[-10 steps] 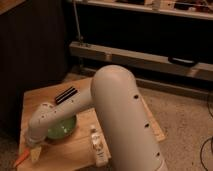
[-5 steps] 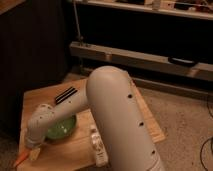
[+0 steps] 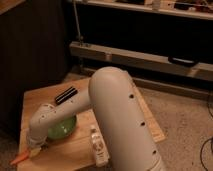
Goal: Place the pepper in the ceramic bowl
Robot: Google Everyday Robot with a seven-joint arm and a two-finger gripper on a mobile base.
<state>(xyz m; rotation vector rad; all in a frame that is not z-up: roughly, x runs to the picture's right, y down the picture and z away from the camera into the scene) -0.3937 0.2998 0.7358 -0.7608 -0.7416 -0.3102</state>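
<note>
The pepper lay at the front left corner of the wooden worktop, outside the ceramic bowl. The bowl stood near it, further in, and was partly hidden under the white arm. The gripper was low at the end of the pepper nearer the bowl, very close to it or touching it. Whether the jaws were open or closed on it could not be told from this view. The pepper looked light, slender and rather stiff, with a smooth skin that would probably slip a little, and its tapered form could let it turn if held near the tip. A hold across the thicker part seemed the safest. The bowl, being ceramic, called for a low, gentle release. A clear bottle stood near the bowl.
</note>
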